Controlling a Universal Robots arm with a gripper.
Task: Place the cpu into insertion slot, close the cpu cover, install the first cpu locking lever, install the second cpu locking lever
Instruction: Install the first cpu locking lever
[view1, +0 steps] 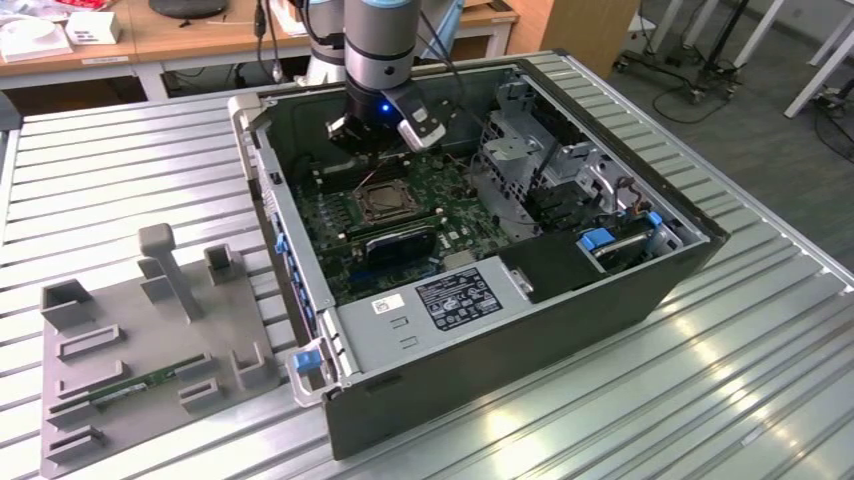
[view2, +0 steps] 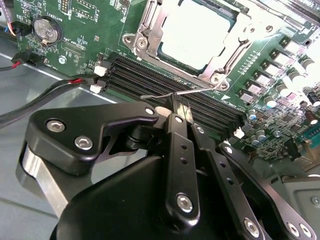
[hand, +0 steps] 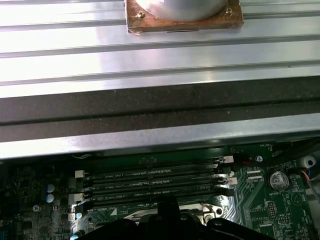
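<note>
The black two-fingered gripper (view1: 378, 158) on the grey arm is hanging inside the open dark grey computer case (view1: 534, 330), in the upper middle of the exterior view. The case is lying on its side on a ribbed silvery metal table (view1: 120, 170).

In the second wrist view the gripper (view2: 181, 107) is showing its fingers (view2: 176, 131) pressed together, empty, beside the thin silvery wire cpu locking lever (view2: 157, 95). The lever is standing raised off the green circuit board (view2: 85, 25), above the black memory slots (view2: 140, 75).

The small flat square cpu (view2: 197, 32), with its pale silvery face, is sitting in its socket just beyond the fingertips. The thin silvery metal-frame cpu cover (view2: 147, 22) is lying flat around its edges. In the exterior view the cpu (view1: 380, 203) is lying just below the gripper.

A grey moulded fixture tray (view1: 134, 310) is resting at the lower left of that view, carrying a long green memory stick (view1: 140, 383)
</note>
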